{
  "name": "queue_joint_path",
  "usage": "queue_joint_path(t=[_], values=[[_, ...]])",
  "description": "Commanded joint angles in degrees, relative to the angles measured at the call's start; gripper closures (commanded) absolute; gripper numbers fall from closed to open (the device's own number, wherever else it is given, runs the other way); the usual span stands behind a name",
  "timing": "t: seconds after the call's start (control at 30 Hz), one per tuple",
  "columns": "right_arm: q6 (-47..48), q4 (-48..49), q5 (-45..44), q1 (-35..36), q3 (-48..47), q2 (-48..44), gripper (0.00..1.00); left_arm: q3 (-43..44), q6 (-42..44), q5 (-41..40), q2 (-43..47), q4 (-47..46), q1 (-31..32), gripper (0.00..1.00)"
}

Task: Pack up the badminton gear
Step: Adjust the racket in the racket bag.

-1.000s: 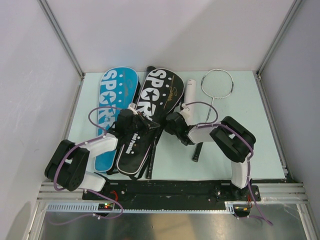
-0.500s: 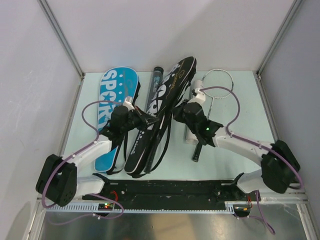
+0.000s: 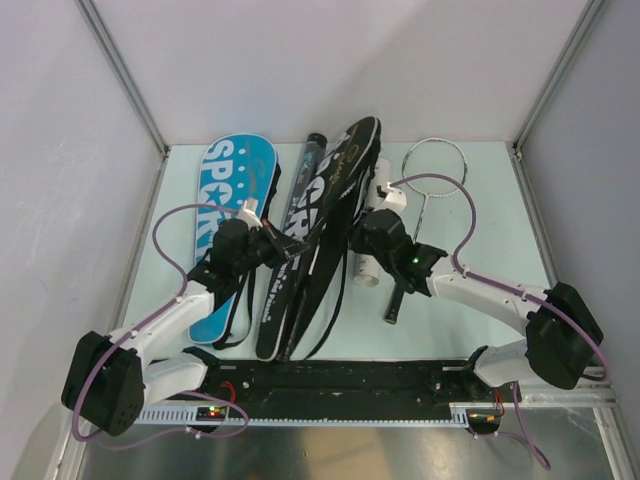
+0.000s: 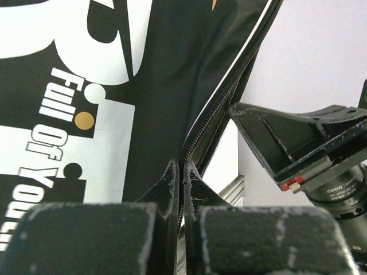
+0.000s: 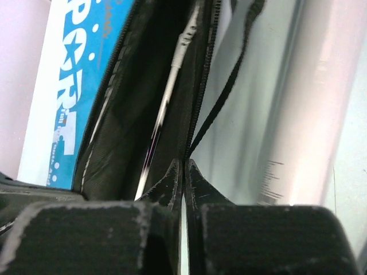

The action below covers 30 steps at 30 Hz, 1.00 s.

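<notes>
Left gripper [image 4: 181,175] and right gripper [image 5: 183,172], each clamped on a zip edge of the black cover [image 3: 338,175] between them.

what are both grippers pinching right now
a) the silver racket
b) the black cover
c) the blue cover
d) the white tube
b: the left gripper and the right gripper are each shut on a zip edge of the black cover, which is tipped up on its side; the blue cover lies flat beside it.
</notes>
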<state>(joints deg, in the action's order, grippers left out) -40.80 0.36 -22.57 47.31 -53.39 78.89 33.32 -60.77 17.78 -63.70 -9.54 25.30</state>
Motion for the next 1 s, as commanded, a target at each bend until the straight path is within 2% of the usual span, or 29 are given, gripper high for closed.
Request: queue_joint_path(t=[0.0,0.1,0.17,0.43,0.6,0.73,0.83,0.97], values=[[2.1,1.4,-2.1,-1.8,-2.0,-0.9,1.00,3.4,8.1,-2.2,2.6,10.2,-0.7,1.00],[2.2,1.3,-2.3,-3.2,-2.0,-2.7,1.00,7.7,14.2,-4.9,2.7,19.1,-1.5,1.00],[1.7,1.7,-1.3,-3.8,-2.0,-3.6,1.00,8.8,15.7,-4.5,2.9,21.2,-3.2,1.00],[0.5,1.9,2.7,-1.4,-1.1,0.3,1.00,8.1,20.0,-5.1,2.1,24.5,-5.0,1.00],[1.6,2.7,2.6,-1.4,-1.7,-3.1,1.00,7.7,20.9,-1.7,0.4,25.1,-6.0,1.00],[3.7,-0.8,2.5,-1.4,-5.5,-4.4,1.00,13.5,21.7,3.7,-1.2,27.5,-9.7,1.00],[3.2,-3.6,2.9,-2.4,-5.9,-4.2,1.00,14.8,22.3,2.2,0.1,28.9,-10.2,1.00],[1.9,-3.1,4.1,-3.5,-3.6,-1.8,1.00,11.4,25.2,1.1,-1.4,29.4,-10.5,1.00]])
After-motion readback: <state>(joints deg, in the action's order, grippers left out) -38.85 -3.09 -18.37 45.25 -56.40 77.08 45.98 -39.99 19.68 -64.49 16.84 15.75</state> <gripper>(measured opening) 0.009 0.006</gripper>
